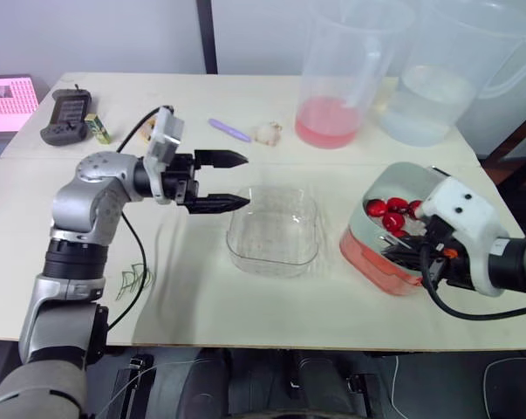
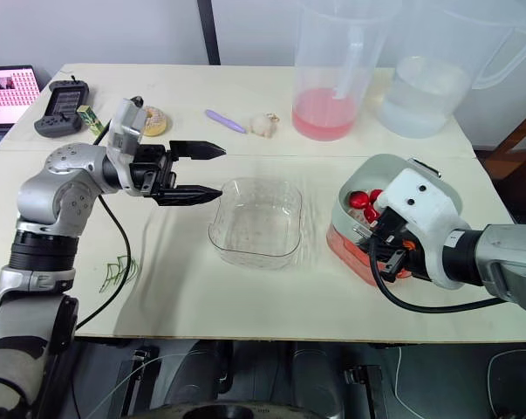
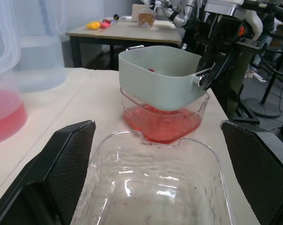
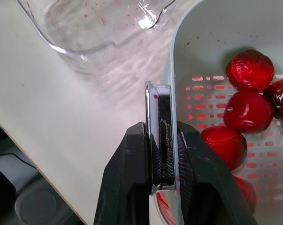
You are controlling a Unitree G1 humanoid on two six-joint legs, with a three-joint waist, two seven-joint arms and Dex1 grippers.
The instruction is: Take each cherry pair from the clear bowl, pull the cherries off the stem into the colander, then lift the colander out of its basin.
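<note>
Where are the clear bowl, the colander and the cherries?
clear bowl (image 1: 271,234): left eye view, its bare bottom.
colander (image 3: 160,79): left wrist view, its pale green outer wall.
cherries (image 4: 250,70): right wrist view, middle of one cherry.

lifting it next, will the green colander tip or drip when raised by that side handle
Likely to tilt: the right claw pinches only one thin metal handle at the rim of the pale green plastic colander. Probably light, holding just a few red cherries. Its slotted floor may drip red liquid from the clear basin.
</note>
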